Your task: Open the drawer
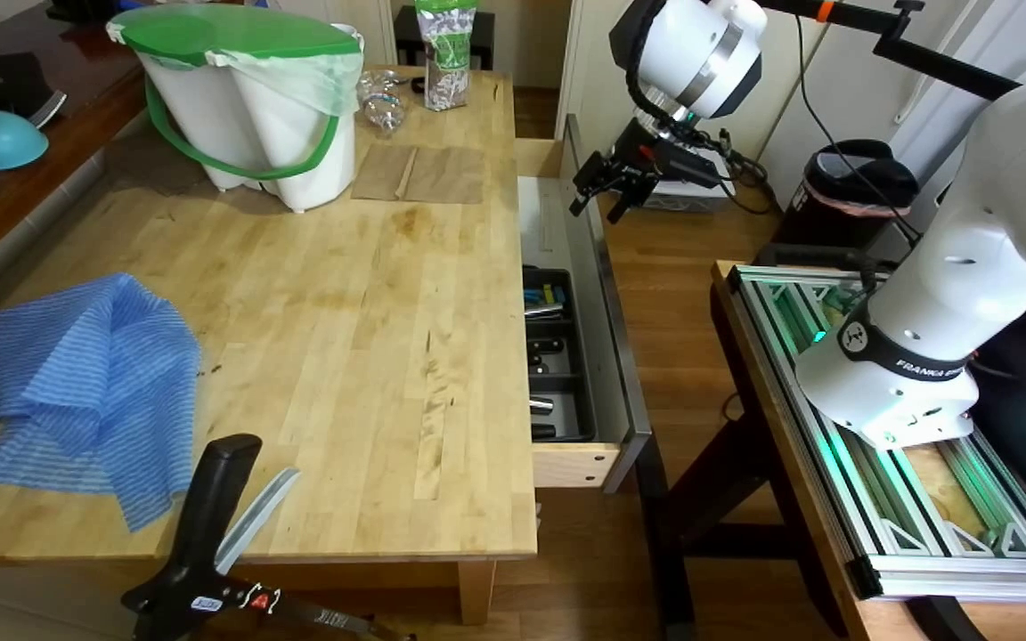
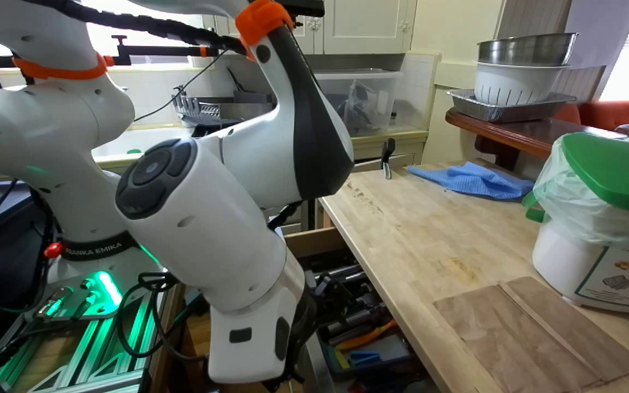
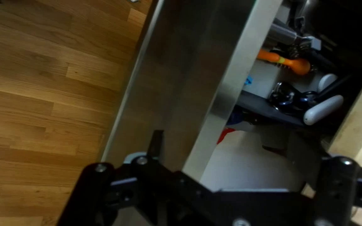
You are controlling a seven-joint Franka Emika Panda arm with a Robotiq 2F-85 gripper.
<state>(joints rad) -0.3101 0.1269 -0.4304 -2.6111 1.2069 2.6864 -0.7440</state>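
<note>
The drawer (image 1: 622, 356) stands pulled out from the butcher-block table. Its front looks dark grey and metallic, its side light wood and its inside pale grey. A dark tray with utensils lies in it. It also shows in an exterior view (image 2: 314, 240), partly behind the arm, and in the wrist view (image 3: 228, 94), with utensils inside. My gripper (image 1: 598, 212) is open at the far part of the drawer front, near its top edge. In the wrist view the fingers (image 3: 247, 150) are wide apart, one over the outer face, one over the inside. I cannot tell whether they touch.
On the table (image 1: 344, 356) stand a white bucket with green lid (image 1: 255, 98) and a bag (image 1: 448, 58). A blue cloth (image 1: 85, 383), a brown napkin (image 1: 419, 174) and a black clamp (image 1: 219, 507) are there too. A bin (image 1: 851, 196) stands on the floor.
</note>
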